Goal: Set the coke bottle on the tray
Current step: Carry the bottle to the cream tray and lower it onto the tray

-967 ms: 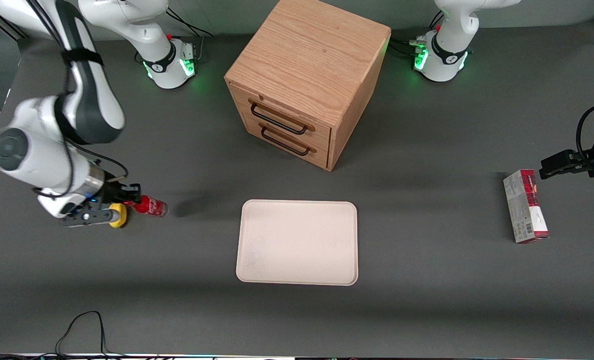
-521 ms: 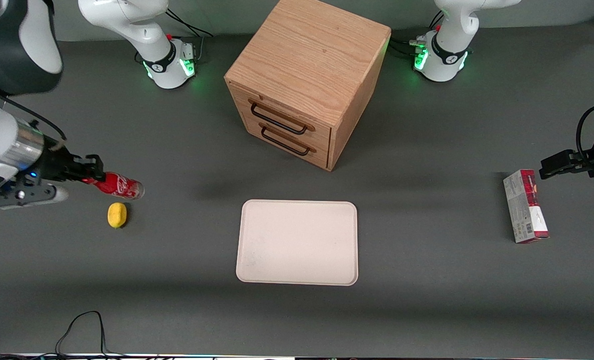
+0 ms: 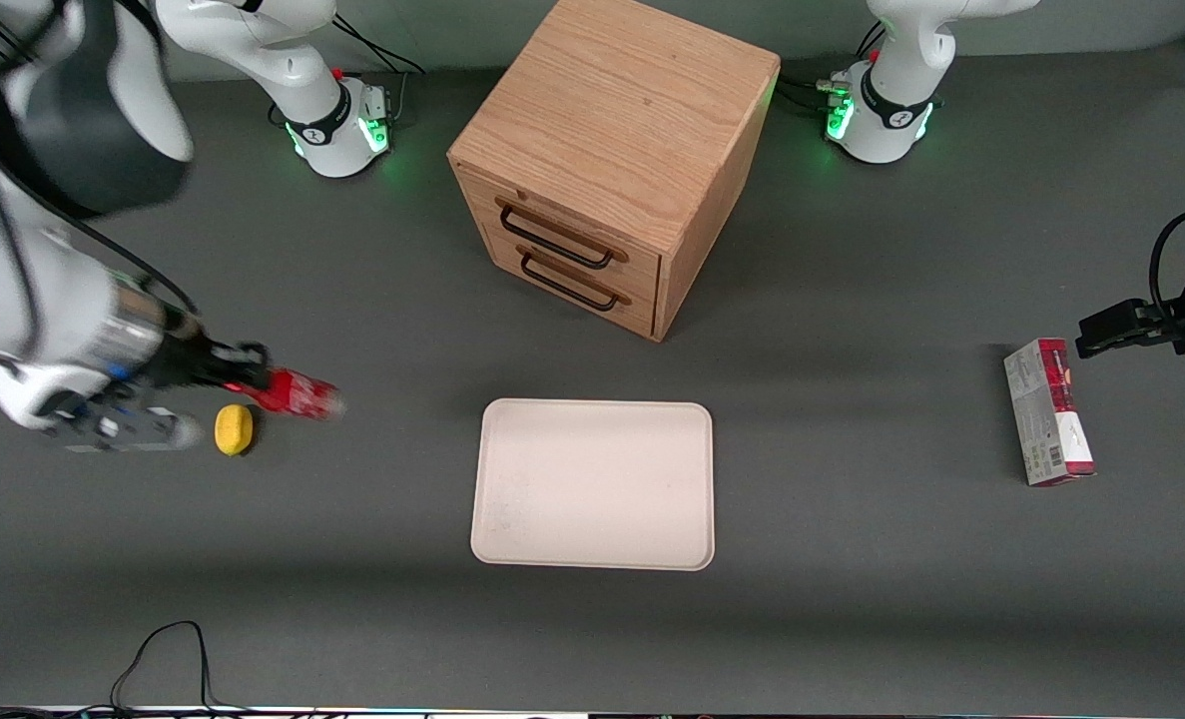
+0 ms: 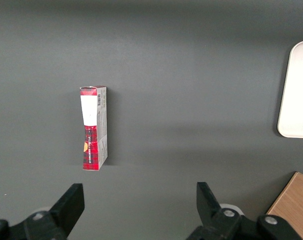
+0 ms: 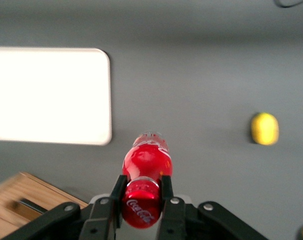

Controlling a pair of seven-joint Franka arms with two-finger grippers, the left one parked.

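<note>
Red and shiny, the coke bottle (image 3: 297,393) is held up in the air by the claw (image 3: 243,377) at the left side of the front view, a bit above the middle of the frame's height. The claw pinches the bottle near its red cap, one black finger (image 5: 116,192) on each side of the neck. In the wrist view the cap end points at the camera and the clear base points away toward the worktop (image 3: 852,559). The bottle hangs nearly upright in the claw, with its base pointing down at the worktop.

The tray is cream-white and flat, with round corners. It sits in the lower middle of the front view. The bottle is not over it; it hangs well apart from the tray, toward the working arm's end of the worktop. Nothing lies on the tray.

A small yellow lump (image 3: 234,429) rests on the grey worktop just beside the bottle, a little nearer to the front camera.

A wooden box (image 3: 614,150) with two drawers and black handles stands in the upper middle of the front view, farther from the camera than the tray.

A red-and-white carton (image 3: 1048,410) lies flat at the right edge, toward the parked arm's end.
</note>
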